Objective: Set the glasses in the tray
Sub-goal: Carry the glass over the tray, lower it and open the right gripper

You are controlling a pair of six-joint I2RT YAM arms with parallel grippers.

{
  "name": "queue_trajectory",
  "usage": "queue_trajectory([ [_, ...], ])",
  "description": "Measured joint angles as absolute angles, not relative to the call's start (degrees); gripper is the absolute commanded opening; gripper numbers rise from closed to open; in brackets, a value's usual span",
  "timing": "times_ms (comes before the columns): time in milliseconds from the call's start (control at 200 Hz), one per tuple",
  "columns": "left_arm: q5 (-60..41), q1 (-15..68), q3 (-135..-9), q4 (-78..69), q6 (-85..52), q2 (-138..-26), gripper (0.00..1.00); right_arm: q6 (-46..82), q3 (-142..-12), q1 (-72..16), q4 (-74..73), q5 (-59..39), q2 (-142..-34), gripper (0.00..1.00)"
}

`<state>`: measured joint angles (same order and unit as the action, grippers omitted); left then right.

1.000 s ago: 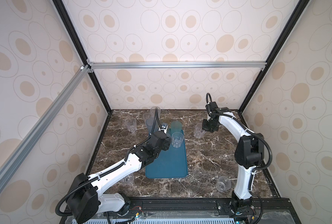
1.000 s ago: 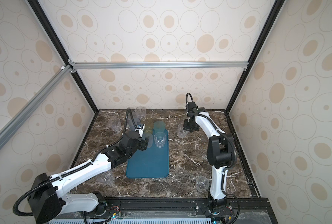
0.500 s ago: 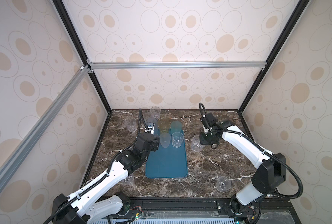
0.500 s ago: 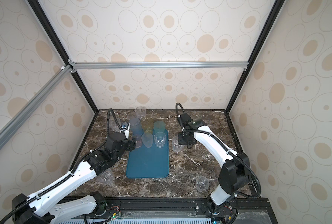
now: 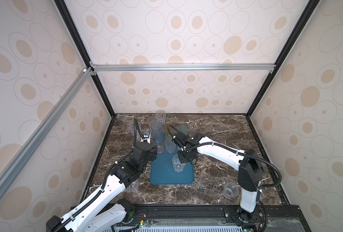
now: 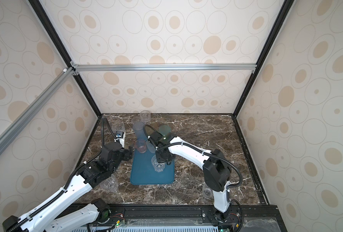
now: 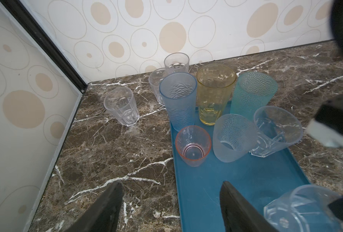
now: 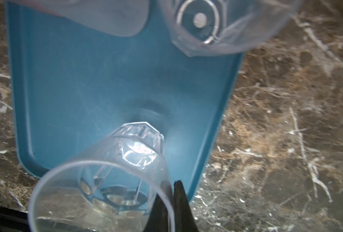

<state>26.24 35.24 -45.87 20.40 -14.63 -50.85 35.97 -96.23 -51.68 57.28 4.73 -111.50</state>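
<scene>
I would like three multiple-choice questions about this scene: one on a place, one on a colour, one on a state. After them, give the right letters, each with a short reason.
1. Relative to the tray, the pink glass stands:
A. beside it
B. on it
C. under it

2. The glass between the blue glass and the green glass is:
A. yellow
B. red
C. black

3. The right gripper is:
A. open and empty
B. shut and empty
C. shut on a clear glass

Answers:
1 B: the left wrist view shows its base on the tray's floor.
2 A: the yellow glass stands between those two.
3 C: its fingers pinch that glass's rim above the tray.
</scene>
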Motion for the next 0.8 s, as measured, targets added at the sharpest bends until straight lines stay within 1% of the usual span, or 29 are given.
queue_trajectory([
  [120,26.89,34.98,-44.93,20.78,-14.79,-49.01,0.76,36.99,-101.89,-54.17,57.01,4.25,-116.86,0.04],
  [295,27.18,34.59,-43.55,21.93,-14.76,-47.64,0.77,38.83,-109.73,-55.13,57.74,4.03,-123.66,0.03],
  [630,27.07,34.00,-43.16,22.15,-14.50,-45.84,0.77,41.85,-123.17,-55.59,60.47,4.95,-132.09,0.04],
  [800,26.87,33.71,-43.03,22.09,-13.96,-45.80,0.78,42.83,-126.87,-56.05,61.69,5.82,-134.21,0.06],
])
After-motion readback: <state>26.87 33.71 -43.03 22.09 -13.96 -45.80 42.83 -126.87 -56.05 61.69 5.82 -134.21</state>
